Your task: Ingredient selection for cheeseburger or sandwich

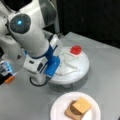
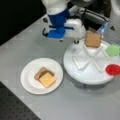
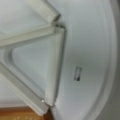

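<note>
Robotics lab: grey metal bench (image 2: 75, 105), black backdrop, toy food tray (image 2: 82, 75)

- Arm (image 1: 32, 42), white with blue parts, comes in from a front view's upper left; its wrist end hangs over the left edge of the divided tray (image 1: 82, 68).
- Gripper fingers hidden behind the blue housing.
- Red disc (image 1: 76, 50) sits at the tray's far side.
- Round plate (image 1: 58, 107) at bottom carries the sandwich (image 1: 78, 107): bread, dark patty, yellow cheese on top.
</note>
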### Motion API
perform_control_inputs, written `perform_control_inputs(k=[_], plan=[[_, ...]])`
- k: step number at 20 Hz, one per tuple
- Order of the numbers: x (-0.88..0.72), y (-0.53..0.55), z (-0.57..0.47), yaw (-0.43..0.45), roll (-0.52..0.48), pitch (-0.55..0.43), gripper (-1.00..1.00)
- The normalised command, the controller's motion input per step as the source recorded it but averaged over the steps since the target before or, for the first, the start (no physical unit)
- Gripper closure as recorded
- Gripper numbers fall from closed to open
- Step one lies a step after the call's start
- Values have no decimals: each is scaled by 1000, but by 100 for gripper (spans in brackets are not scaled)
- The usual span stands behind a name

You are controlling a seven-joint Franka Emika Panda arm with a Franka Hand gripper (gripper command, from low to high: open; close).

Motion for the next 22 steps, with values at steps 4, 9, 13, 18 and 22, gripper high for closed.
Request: perform_control_inputs(k=[4, 9, 13, 18, 22], plan=[[-173, 432, -107, -62, -287, -32, -100], [-62, 273, -161, -16, -225, -51, -100], [-75, 143, -153, 27, -169, -68, -100], [-77, 193, -129, 12, -138, -78, -100], [-72, 289, -133, -12, -135, -91, -100]])
